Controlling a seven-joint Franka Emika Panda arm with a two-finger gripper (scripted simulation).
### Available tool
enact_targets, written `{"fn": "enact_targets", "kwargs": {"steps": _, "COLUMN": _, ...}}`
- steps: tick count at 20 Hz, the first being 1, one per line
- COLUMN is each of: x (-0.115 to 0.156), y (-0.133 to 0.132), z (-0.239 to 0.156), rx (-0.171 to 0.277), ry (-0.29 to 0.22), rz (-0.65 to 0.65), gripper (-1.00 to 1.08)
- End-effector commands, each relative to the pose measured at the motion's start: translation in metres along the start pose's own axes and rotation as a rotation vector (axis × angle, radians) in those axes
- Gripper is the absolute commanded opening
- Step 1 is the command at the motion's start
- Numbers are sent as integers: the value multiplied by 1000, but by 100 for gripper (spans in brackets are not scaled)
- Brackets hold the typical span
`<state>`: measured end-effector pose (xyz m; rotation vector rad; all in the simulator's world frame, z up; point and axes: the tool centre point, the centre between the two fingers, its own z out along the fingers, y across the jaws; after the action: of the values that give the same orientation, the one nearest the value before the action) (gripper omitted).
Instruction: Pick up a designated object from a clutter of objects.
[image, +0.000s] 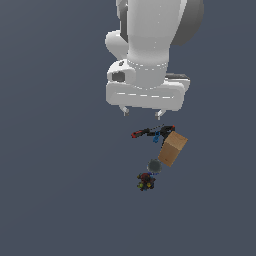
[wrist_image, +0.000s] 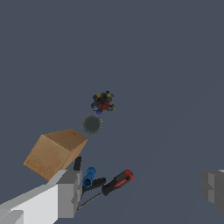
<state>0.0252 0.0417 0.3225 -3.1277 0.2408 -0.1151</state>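
The tan-brown box (image: 172, 148) lies tilted on the dark floor, in the exterior view just right of centre; the wrist view shows it too (wrist_image: 54, 152). The black tool with red tips and blue bits (image: 152, 133) lies just behind it, also seen from the wrist (wrist_image: 105, 181). The grey ball (image: 154, 166) sits at the box's near end, and the dark multicoloured toy (image: 145, 182) lies beyond it. My gripper (image: 142, 113) hangs open and empty above the tool, its fingers (wrist_image: 70, 192) spread wide and apart from the box.
The white arm (image: 147, 45) fills the upper middle of the exterior view. The floor (image: 50, 150) is a flat dark grey-blue surface all around the small cluster.
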Motion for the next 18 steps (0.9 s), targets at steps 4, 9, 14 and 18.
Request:
{"fn": "enact_targets", "kwargs": {"steps": 4, "x": -2, "y": -25, "z": 21, "rx": -3, "ry": -12, "rz": 90, "gripper": 100}}
{"fn": "enact_targets", "kwargs": {"steps": 9, "x": -6, "y": -48, "z": 41, "rx": -6, "ry": -22, "rz": 173, "gripper": 100}}
{"fn": "enact_targets", "kwargs": {"steps": 14, "x": -11, "y": -72, "z": 60, "rx": -10, "ry": -33, "rz": 256, "gripper": 100}}
{"fn": "enact_targets", "kwargs": {"steps": 18, "x": -17, "y": -90, "z": 76, "rx": -13, "ry": -41, "rz": 322, "gripper": 100}}
